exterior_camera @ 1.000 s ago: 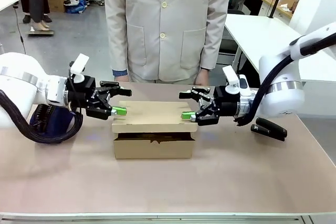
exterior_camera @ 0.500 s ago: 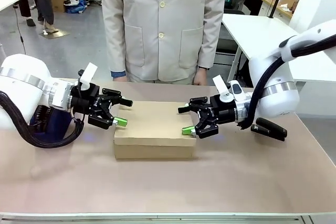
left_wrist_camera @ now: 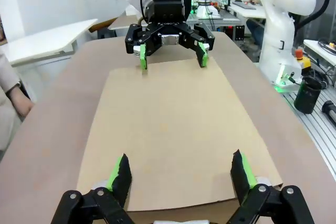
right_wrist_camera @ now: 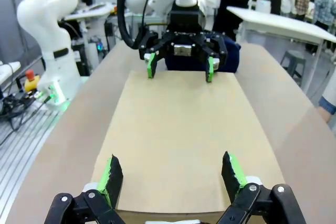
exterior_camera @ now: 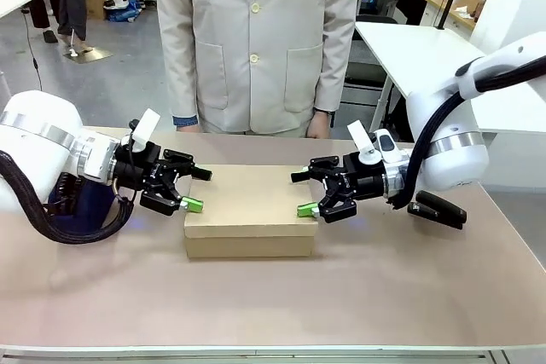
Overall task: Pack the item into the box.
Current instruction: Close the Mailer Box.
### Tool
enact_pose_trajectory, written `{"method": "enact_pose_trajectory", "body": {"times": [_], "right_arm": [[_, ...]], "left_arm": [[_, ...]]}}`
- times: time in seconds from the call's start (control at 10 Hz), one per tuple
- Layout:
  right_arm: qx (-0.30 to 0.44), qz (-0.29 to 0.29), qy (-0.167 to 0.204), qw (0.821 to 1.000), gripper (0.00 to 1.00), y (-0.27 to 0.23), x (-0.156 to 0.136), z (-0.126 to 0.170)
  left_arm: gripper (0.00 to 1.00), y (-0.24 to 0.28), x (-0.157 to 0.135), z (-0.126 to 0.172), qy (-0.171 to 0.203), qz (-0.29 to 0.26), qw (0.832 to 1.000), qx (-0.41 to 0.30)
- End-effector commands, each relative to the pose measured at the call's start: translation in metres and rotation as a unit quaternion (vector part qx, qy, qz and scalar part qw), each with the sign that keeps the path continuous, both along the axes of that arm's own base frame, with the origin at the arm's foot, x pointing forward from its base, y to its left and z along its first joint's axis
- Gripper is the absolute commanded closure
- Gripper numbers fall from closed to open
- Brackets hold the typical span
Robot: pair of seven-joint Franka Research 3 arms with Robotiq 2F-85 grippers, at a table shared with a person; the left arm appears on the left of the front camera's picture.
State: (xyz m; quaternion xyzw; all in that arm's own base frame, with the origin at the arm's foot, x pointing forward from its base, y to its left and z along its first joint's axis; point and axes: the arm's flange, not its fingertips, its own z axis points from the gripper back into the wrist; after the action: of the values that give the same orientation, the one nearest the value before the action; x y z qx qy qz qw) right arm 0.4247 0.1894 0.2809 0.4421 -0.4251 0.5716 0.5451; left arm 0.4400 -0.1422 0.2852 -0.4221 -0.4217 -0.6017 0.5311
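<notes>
So the big change: the box (exterior_camera: 248,223) is shut now. A second ago its front was seen gaping, with a dark slot under the raised flap; half a second later the lid had been pressed flat, and it's lying flat at this point, flush across the top, which is also what's seen from both wrist cameras. The box itself hasn't been shifted on the tabletop (exterior_camera: 384,296).

Both arms have stayed close to the box since the lid went down. The left tool (exterior_camera: 189,189) is parked just off the box's left end, with its lower green pad right by the top edge, and it can't be told for sure whether that pad is touching. The right tool (exterior_camera: 305,193) is mirrored at the box's right end, same story. Both tools are spread wide, nothing pinched in either one.

The knife isn't spotted anywhere around the box, so it's presumably sealed inside, though that's a guess and not something that can be checked with the lid down. A black stapler (exterior_camera: 437,210) is left lying well to the right of the box.

Judged from that, packing looks basically done; only backing the arms away seems left.
</notes>
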Motion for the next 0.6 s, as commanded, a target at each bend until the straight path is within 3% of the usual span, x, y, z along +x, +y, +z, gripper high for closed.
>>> {"method": "enact_pose_trajectory", "body": {"times": [0.0,0.2,0.3,0.4,0.5], "right_arm": [[0.043,-0.018,0.030,0.998,0.00,-0.022,-0.002,0.018],[0.102,-0.048,0.076,0.991,0.00,-0.061,-0.014,0.040],[0.124,-0.075,0.110,0.983,0.00,-0.081,-0.025,0.047],[0.128,-0.111,0.076,0.983,0.00,-0.094,-0.036,0.049],[0.092,-0.039,0.070,0.993,0.00,-0.062,-0.006,0.034]], "left_arm": [[0.00,0.018,-0.011,0.025,-0.016,0.009,0.999,-0.028],[0.00,0.041,-0.031,0.062,-0.071,0.024,0.994,-0.075],[0.00,0.053,-0.047,0.083,-0.085,0.028,0.986,-0.143],[0.00,0.030,-0.008,0.048,-0.041,0.015,0.998,-0.043],[0.00,0.030,-0.008,0.048,-0.041,0.015,0.998,-0.043]]}}
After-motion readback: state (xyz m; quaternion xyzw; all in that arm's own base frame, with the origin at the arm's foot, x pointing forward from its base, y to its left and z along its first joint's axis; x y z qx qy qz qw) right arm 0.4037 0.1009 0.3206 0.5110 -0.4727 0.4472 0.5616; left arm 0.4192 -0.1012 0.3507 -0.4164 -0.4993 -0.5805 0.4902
